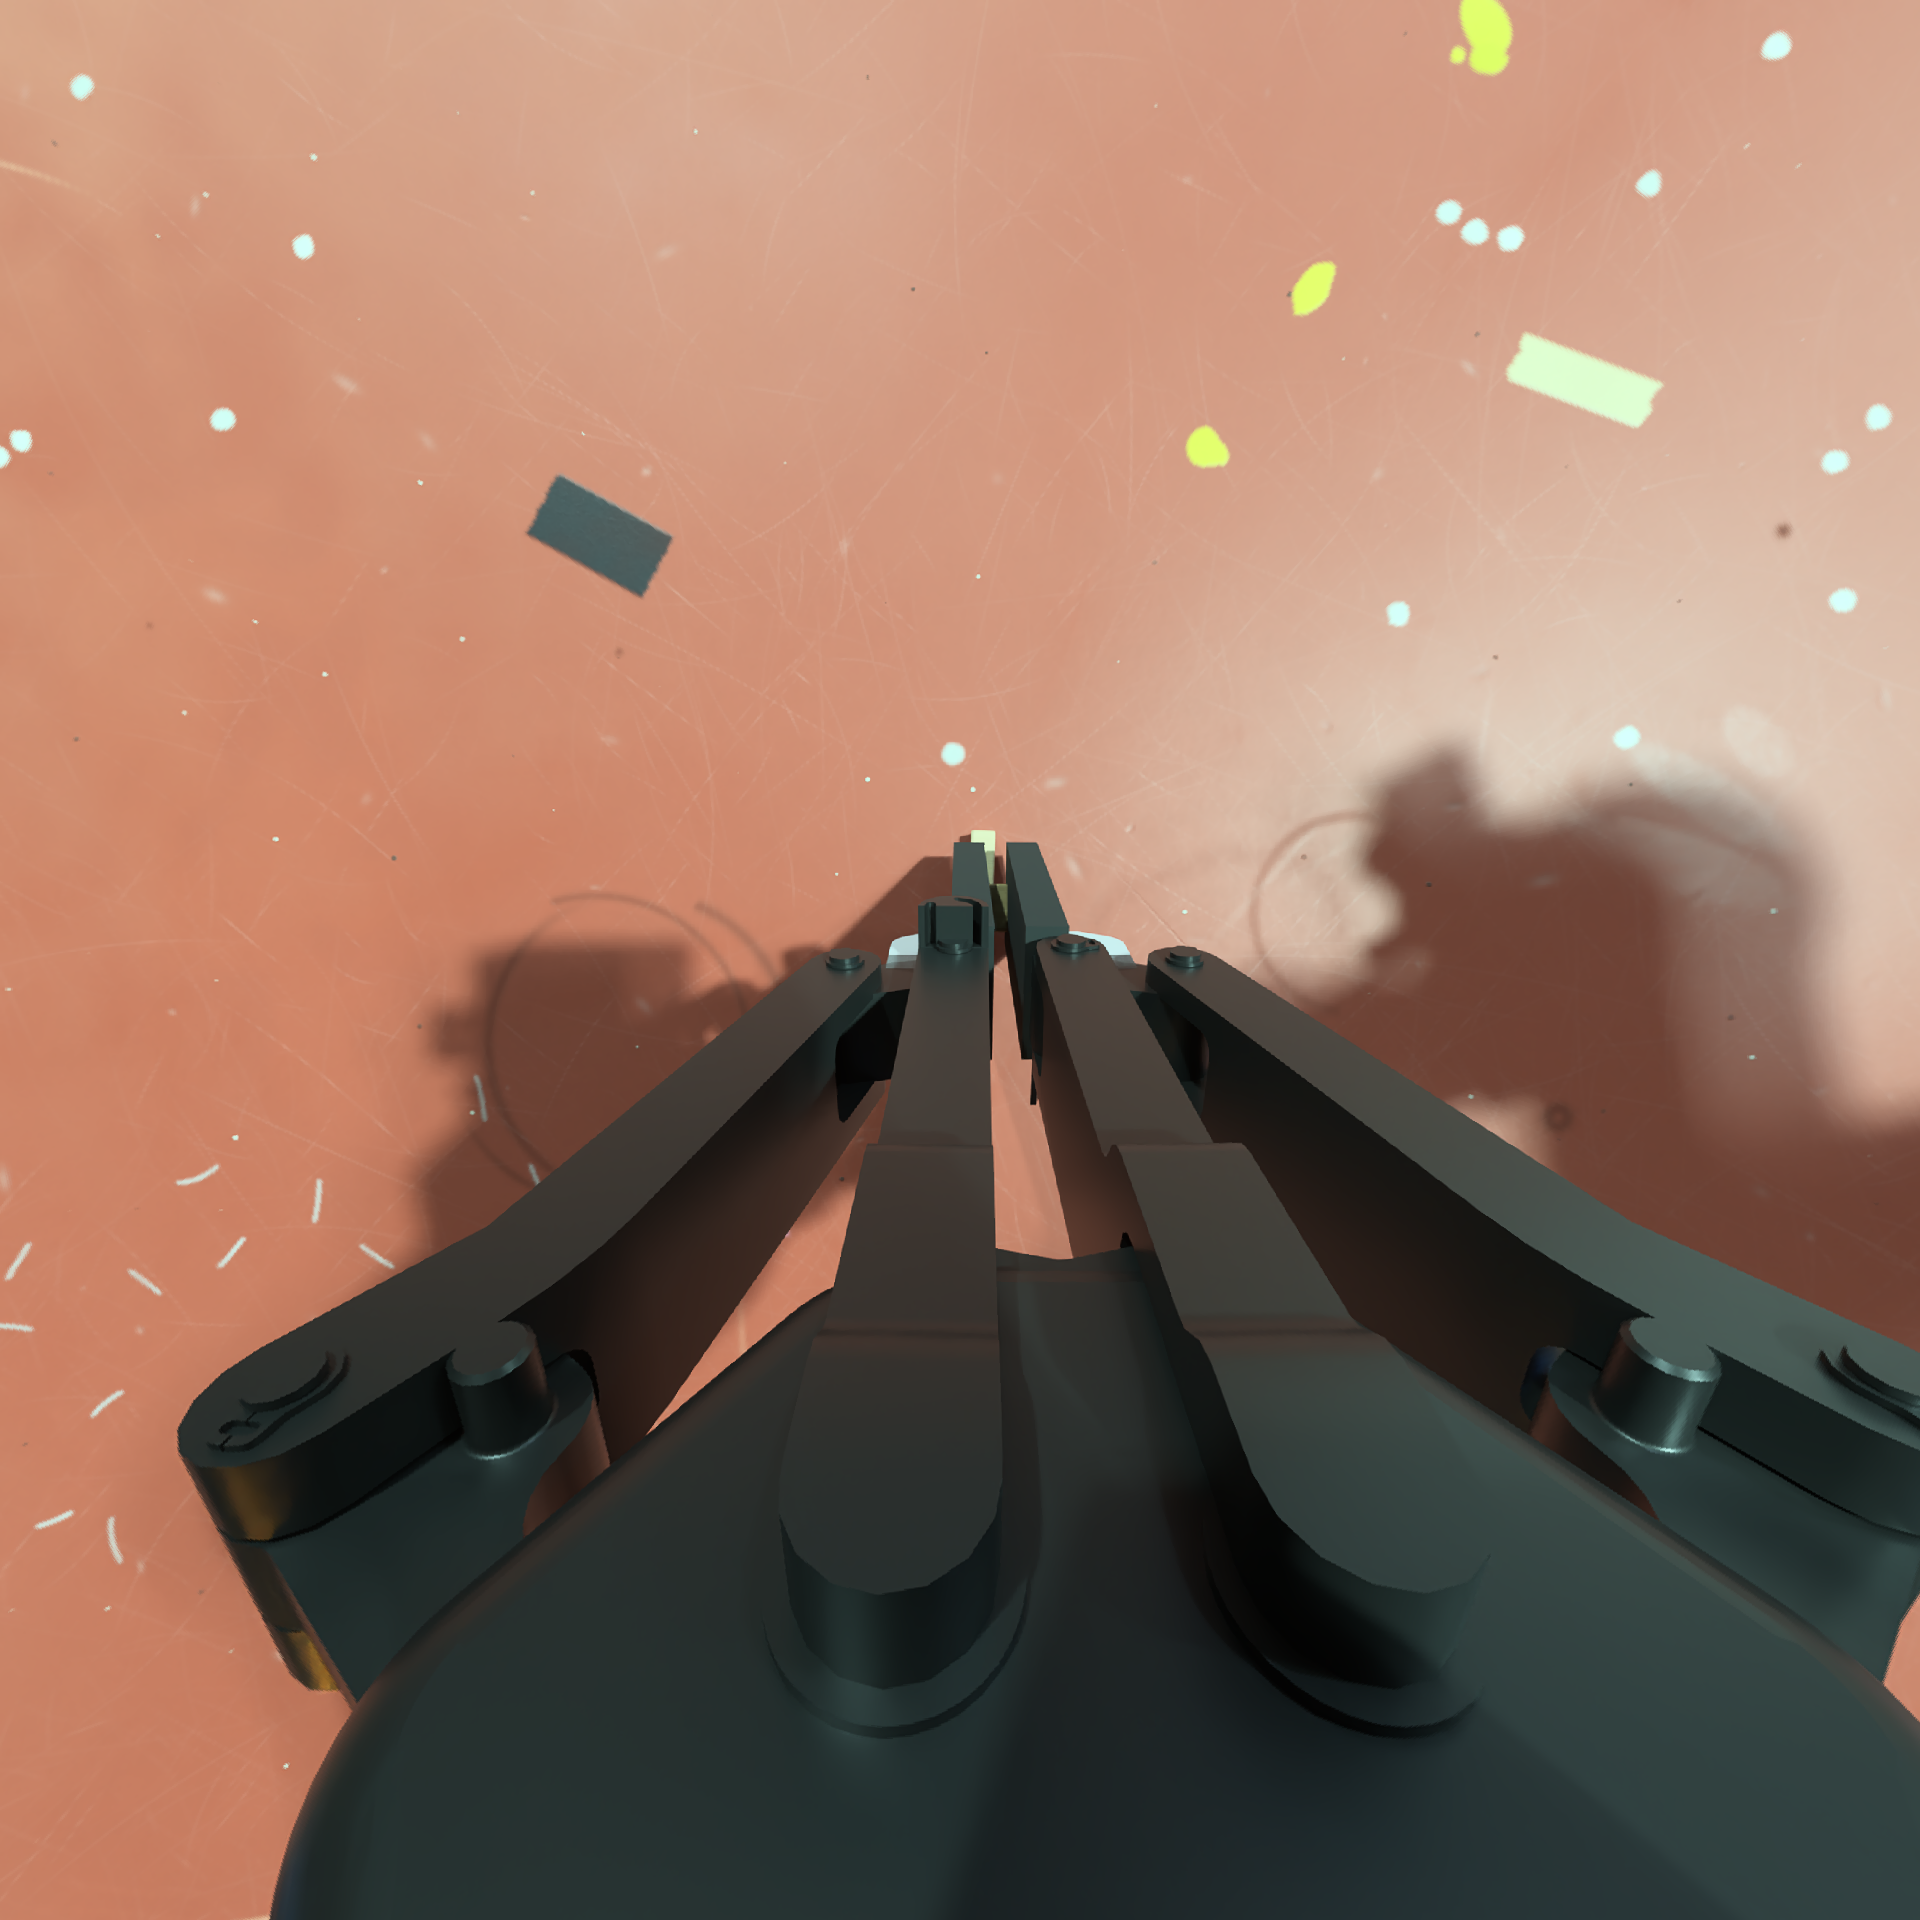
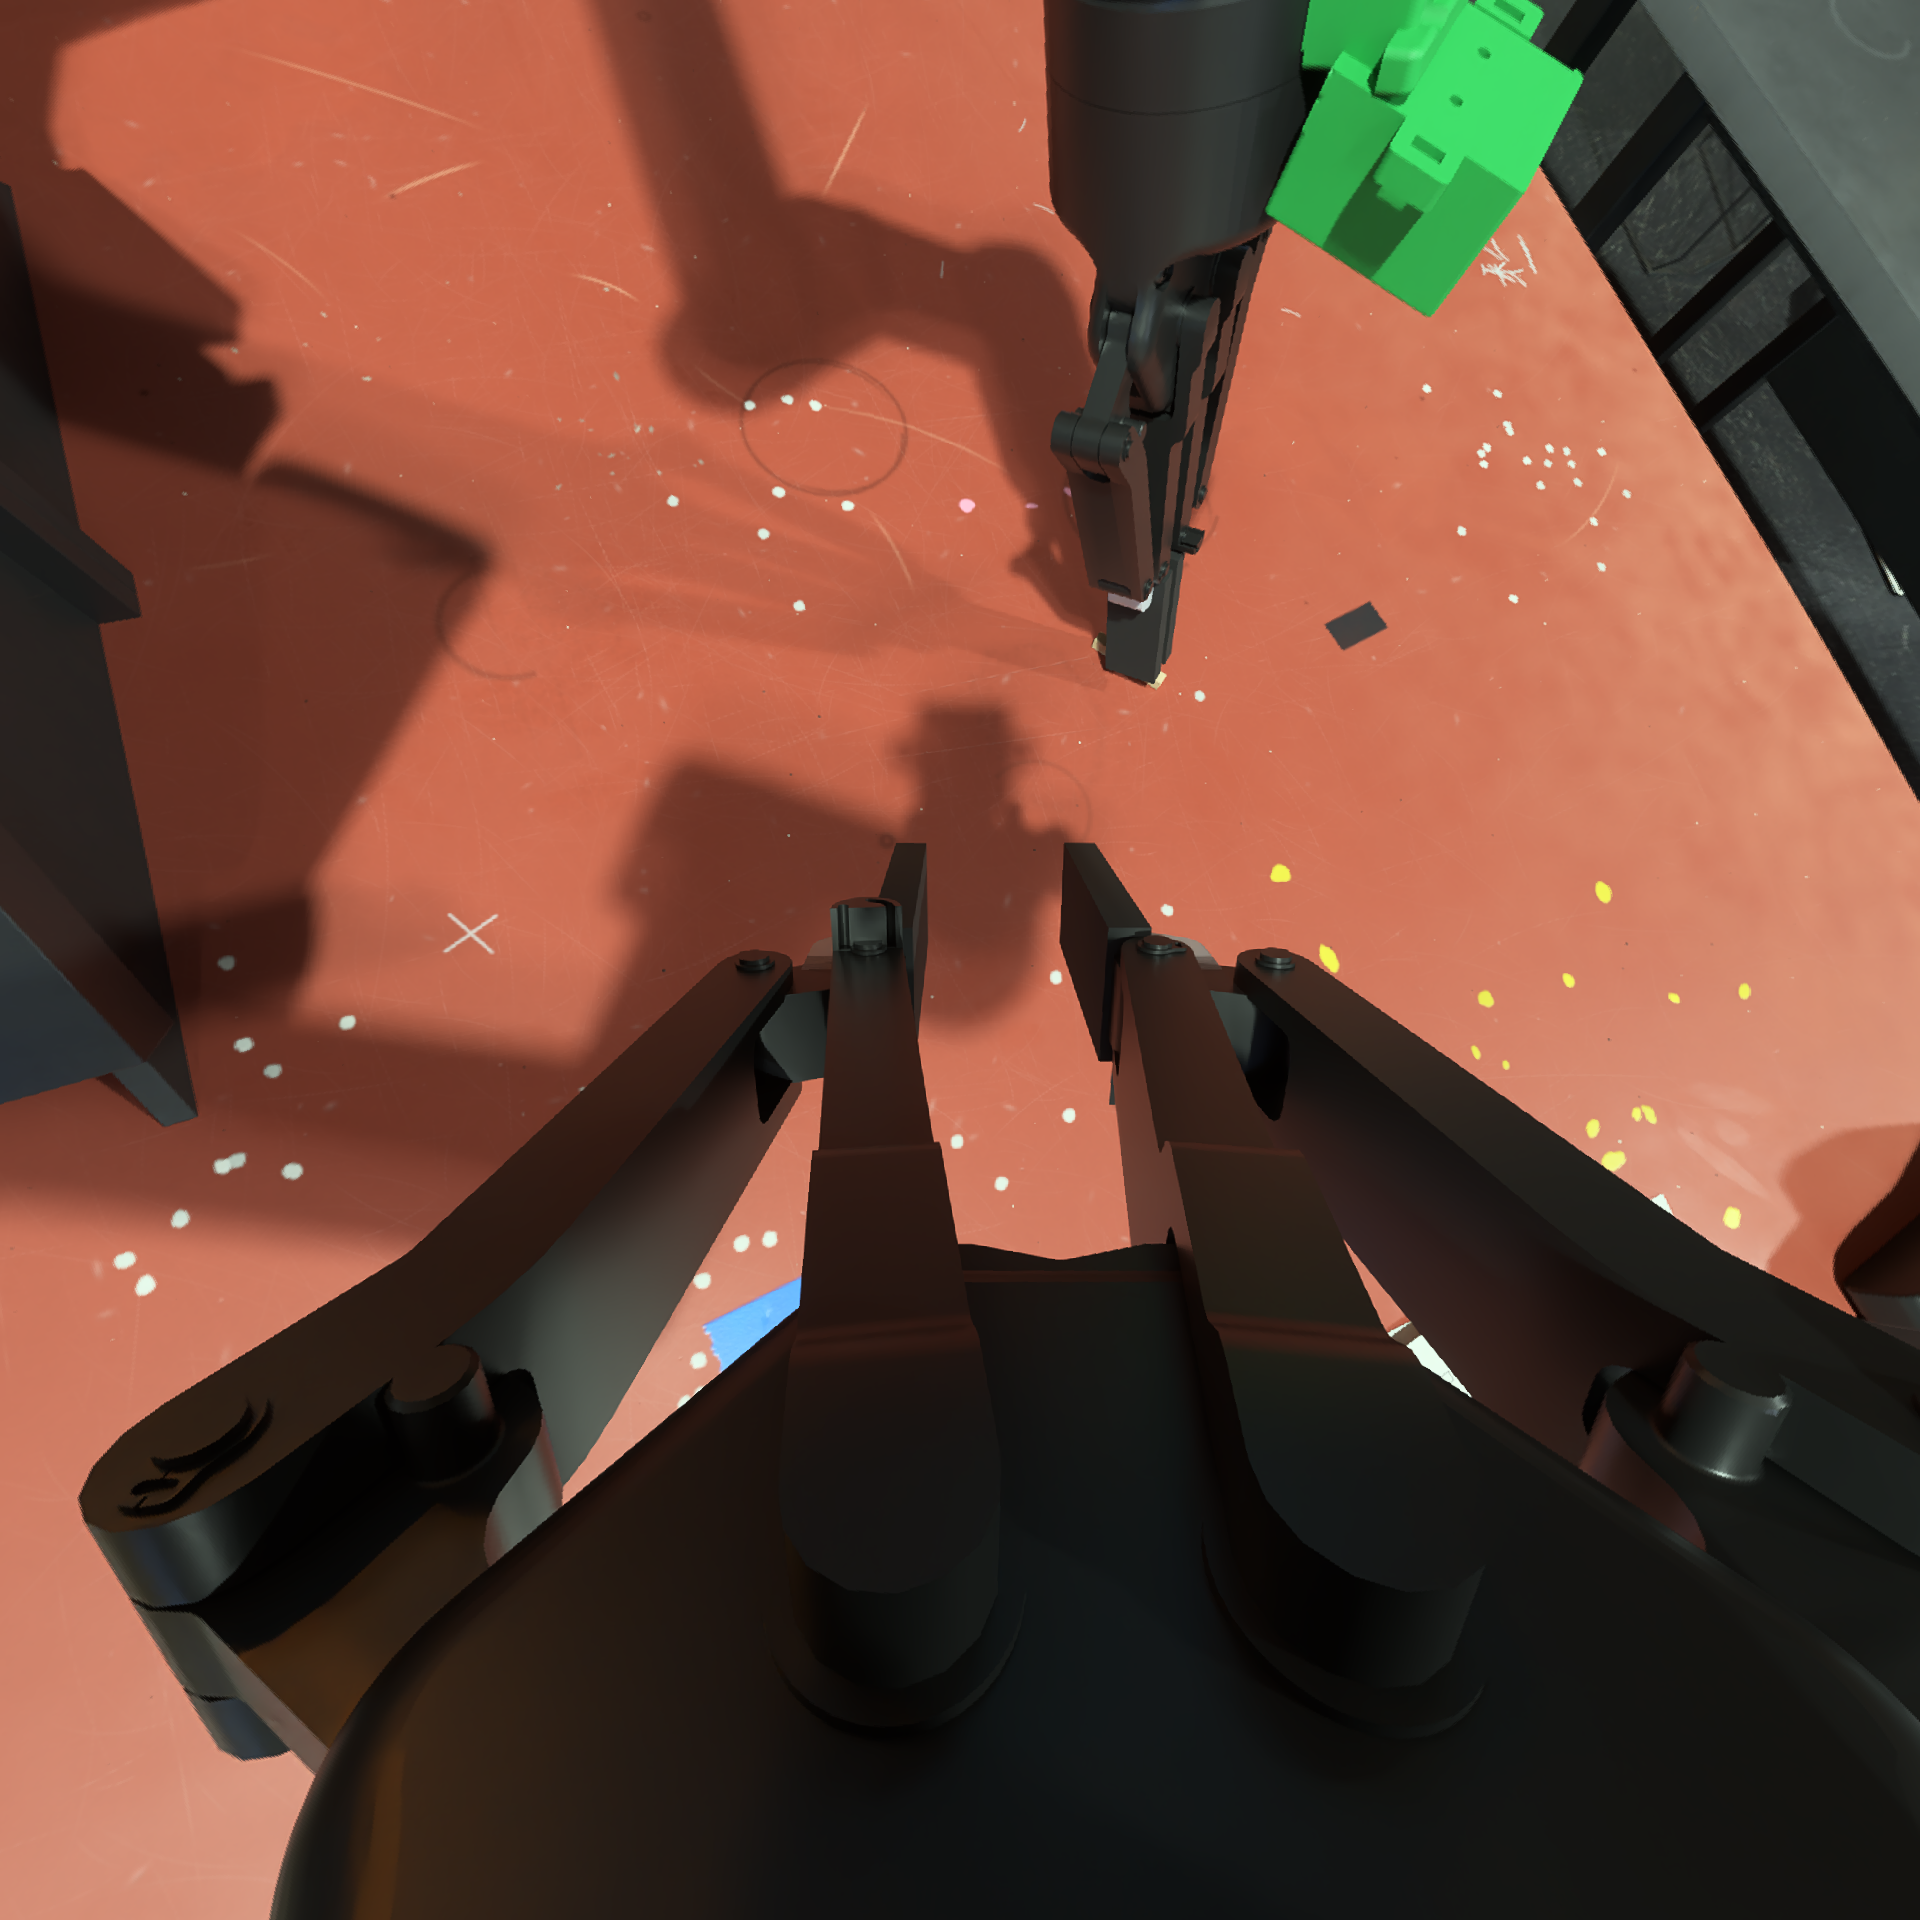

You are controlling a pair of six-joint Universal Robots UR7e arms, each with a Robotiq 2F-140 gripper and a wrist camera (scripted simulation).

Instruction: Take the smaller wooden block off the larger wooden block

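My left gripper is closed on a small pale wooden block, of which only a sliver shows between the fingertips. In the right wrist view the left gripper points down close to the red table, and tan corners of the block peek out beside its fingers. I cannot tell whether the block touches the table. My right gripper is open and empty, nearer than the left gripper and above the table. No larger wooden block shows in either view.
A dark flat patch and a pale green flat patch lie on the speckled table. A green part sits on the left arm's wrist. A dark structure stands at the left and the table's edge runs at the right.
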